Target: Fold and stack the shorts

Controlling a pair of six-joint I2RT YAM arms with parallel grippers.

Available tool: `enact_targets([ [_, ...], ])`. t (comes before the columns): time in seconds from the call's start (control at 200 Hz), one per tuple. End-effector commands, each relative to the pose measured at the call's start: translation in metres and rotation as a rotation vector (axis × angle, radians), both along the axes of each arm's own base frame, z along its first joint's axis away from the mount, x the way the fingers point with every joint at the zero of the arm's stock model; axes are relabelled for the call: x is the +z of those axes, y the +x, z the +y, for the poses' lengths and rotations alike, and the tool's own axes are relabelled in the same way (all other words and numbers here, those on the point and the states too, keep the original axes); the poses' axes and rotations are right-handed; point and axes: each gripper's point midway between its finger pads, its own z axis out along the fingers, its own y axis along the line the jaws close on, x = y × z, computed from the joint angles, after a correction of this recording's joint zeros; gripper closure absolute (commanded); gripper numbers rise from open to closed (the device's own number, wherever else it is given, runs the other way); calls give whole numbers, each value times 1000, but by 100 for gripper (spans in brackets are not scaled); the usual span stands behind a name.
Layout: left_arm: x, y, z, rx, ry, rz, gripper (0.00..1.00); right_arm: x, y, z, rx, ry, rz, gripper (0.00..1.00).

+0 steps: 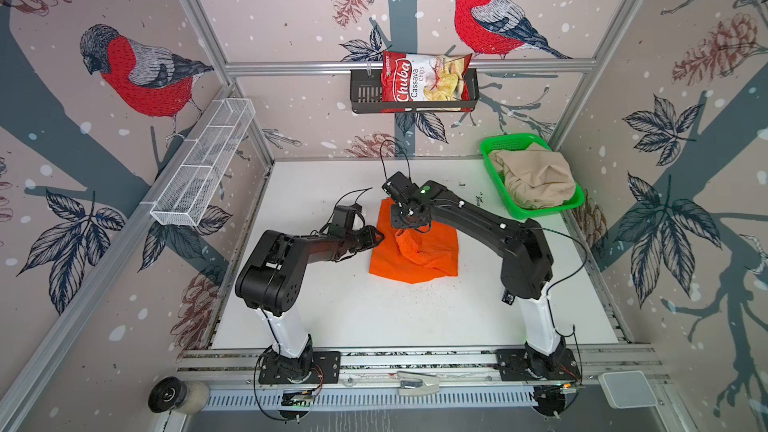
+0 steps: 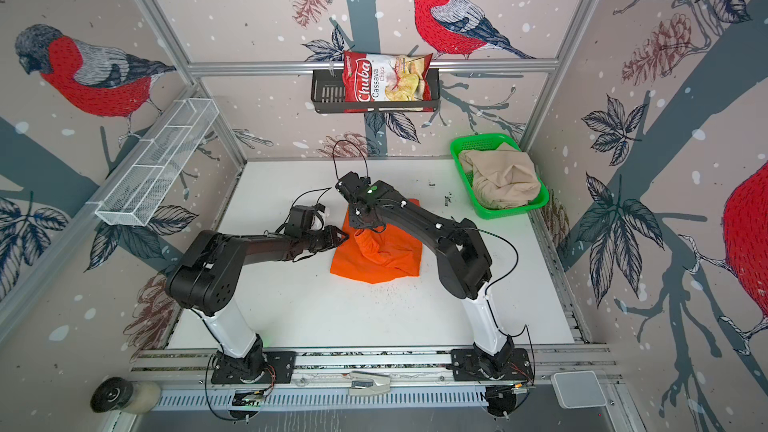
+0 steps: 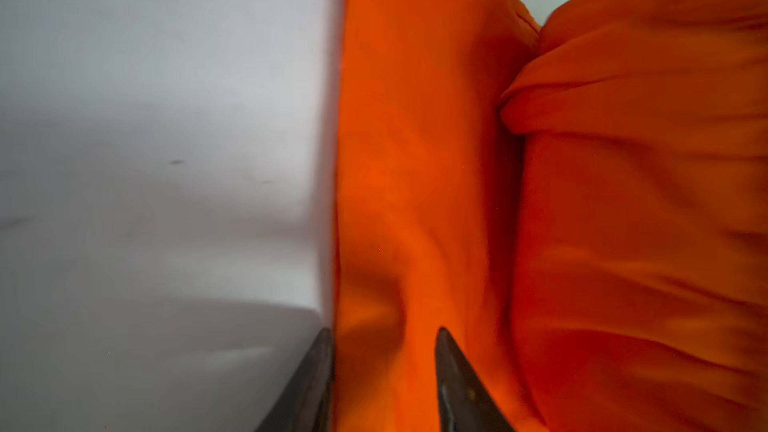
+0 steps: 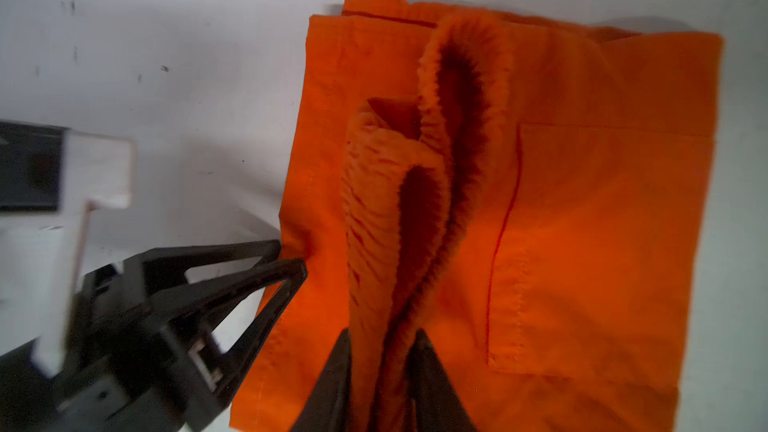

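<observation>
Orange shorts [image 4: 602, 222] waistband betw. R hand [image 4: 382, 334] fingers [image 4: 436, 380].

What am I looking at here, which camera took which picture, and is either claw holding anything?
Two black robot arms with two-fingered grippers stand at a white table. Two pictures look down from overhead; the other two come from cameras on each wrist. On it, orange shorts lie half folded mid-table; beige shorts sit crumpled in a green basket. The right gripper straddles the orange waistband; the left gripper is at the cloth's edge. Only the right one is holding anything.
</observation>
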Motion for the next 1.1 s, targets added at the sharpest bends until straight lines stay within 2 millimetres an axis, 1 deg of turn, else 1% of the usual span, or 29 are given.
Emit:
enact_targets([
  [0.0,2,-5,19,45,28,22,55,-16,4,33,42,95,26,61],
  [0.04,6,-5,27,68,26,18,53,-23,5,40,54,108,44,52],
  [0.07,12,-4,32,80,26,6,52,-24,5,47,66,123,50,44],
  [0.12,19,-4,40,97,41,-7,52,-20,6,53,83,137,45,37],
  [0.195,35,-2,47,114,69,-46,51,0,11,57,95,170,8,32],
  [0.25,48,-1,49,117,76,-72,52,19,14,53,89,199,-18,31],
  [0.32,65,0,46,107,56,-105,53,45,18,41,73,246,-55,30],
  [0.395,82,0,38,90,17,-139,56,72,21,19,43,315,-92,30],
  [0.44,93,0,30,72,4,-165,58,81,21,3,27,366,-104,31],
  [0.515,104,-2,10,23,1,-198,61,84,20,-29,-11,452,-102,32],
  [0.57,111,-4,-9,-19,-4,-215,63,72,18,-56,-62,490,-80,33],
  [0.635,112,-7,-33,-75,-13,-215,65,55,15,-86,-114,518,-49,35],
  [0.695,103,-10,-49,-115,5,-196,65,40,10,-105,-142,524,-29,35],
  [0.76,89,-10,-60,-139,34,-168,66,27,4,-117,-148,532,-16,36],
  [0.806,78,-9,-62,-141,51,-150,66,17,-1,-122,-155,536,0,36],
  [0.881,58,-8,-63,-141,77,-113,66,1,-8,-126,-154,544,26,37],
  [0.976,30,-6,-57,-138,140,-65,66,-21,-15,-130,-165,534,60,37],
  [1.096,3,-8,-47,-133,202,-8,66,-45,-25,-133,-190,524,104,38],
])
